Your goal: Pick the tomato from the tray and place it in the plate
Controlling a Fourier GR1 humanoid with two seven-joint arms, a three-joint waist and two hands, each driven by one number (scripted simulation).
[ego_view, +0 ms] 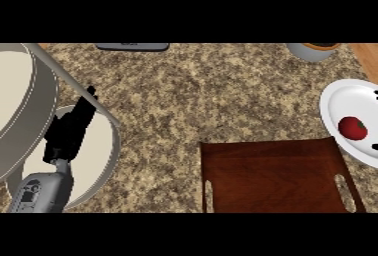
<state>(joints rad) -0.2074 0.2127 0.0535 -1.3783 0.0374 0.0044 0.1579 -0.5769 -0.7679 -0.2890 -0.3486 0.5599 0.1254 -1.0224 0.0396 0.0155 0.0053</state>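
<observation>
The red tomato (353,128) lies on the white plate (347,100) at the right edge of the head view. Just left of the plate, near the lower middle, sits the dark brown wooden tray (273,175) with nothing on it. My left hand (72,127) rests at the left with its fingers straight and pointing up, holding nothing. A small black bit shows at the right edge by the plate; I cannot tell whether it belongs to my right hand.
A large grey two-tiered round stand (29,100) with cream surfaces fills the left side, one tier beside and one beneath my left hand. A grey flat object (133,46) lies at the top, and a grey cup (314,51) stands at the top right on the speckled counter.
</observation>
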